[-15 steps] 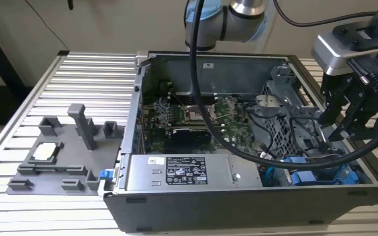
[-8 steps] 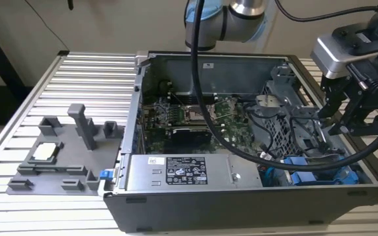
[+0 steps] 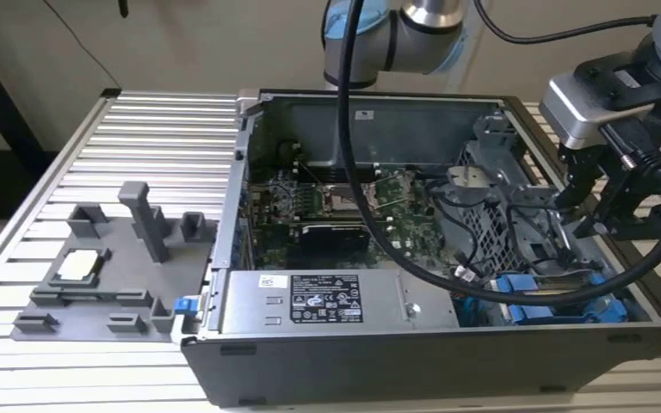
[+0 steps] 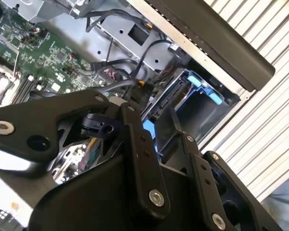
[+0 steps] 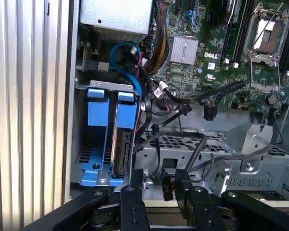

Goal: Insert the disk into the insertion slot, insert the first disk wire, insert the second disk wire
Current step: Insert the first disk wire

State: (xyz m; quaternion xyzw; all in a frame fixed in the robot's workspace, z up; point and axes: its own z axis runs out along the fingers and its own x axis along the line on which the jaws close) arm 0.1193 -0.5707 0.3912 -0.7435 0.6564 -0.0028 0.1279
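Main worry here is the loose black cables [image 5: 183,103] draped across the bay. The gripper [image 3: 592,213] hangs at about 3 o'clock of the open case [image 3: 423,361] in the exterior view, so a finger could snag 1 and drag it, or shove a plug in crooked. Jaws are part-way open with 1 small black plug [image 5: 165,187] sitting in the gap, but I don't see them pinching it. The disk [image 5: 121,154] stands on edge in the insertion slot [image 5: 79,125], roughly 4 o'clock of the case. It's a thin silver-grey slab with a bright blue carrier [image 5: 97,113] alongside.
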